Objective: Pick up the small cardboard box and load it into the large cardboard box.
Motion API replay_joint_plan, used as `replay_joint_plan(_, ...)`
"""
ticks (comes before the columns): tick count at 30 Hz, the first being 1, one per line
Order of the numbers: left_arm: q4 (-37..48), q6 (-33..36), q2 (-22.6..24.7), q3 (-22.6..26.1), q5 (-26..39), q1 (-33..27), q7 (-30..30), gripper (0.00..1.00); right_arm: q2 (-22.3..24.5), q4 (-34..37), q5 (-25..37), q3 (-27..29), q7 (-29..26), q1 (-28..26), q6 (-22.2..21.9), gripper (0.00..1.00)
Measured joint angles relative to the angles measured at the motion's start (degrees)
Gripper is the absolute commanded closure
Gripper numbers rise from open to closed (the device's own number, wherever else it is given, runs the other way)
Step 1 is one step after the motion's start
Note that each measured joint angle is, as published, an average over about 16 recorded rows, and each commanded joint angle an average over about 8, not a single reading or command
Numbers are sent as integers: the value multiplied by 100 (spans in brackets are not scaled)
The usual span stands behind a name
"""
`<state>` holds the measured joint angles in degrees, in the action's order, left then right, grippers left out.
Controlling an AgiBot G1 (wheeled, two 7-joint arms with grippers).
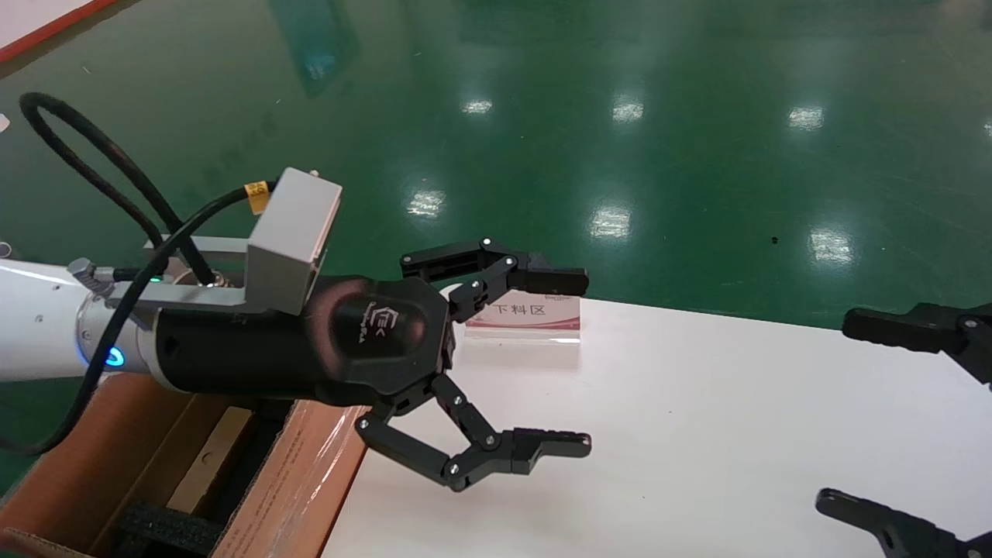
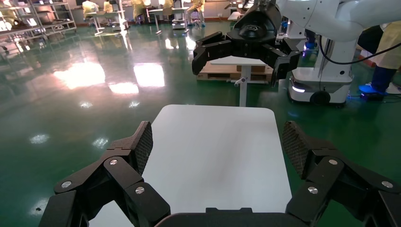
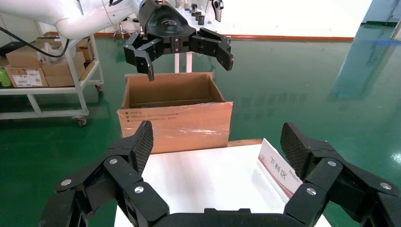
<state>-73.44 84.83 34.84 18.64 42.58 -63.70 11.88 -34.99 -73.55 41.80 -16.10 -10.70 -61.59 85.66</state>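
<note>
The large cardboard box stands open off the table's left end, its taped flap facing the table and black foam inside. A flat tan cardboard piece lies in it; I cannot tell whether that is the small cardboard box. My left gripper is open and empty, its body above the carton's rim and its fingers out over the white table. The right gripper hovers open and empty over the table's right end. In the left wrist view only bare table lies between the pads; in the right one the white and red sign is there too.
A small white and red sign stands near the table's far edge, just behind the left gripper's upper finger. Green glossy floor surrounds the table. A shelf cart with boxes stands beyond the carton.
</note>
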Motion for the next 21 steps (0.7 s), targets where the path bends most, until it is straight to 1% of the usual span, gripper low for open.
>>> replay_joint_plan(21,-7,40,8,-122,-34,100,-53,0,-2,3,1,-1,1,-2,3,0)
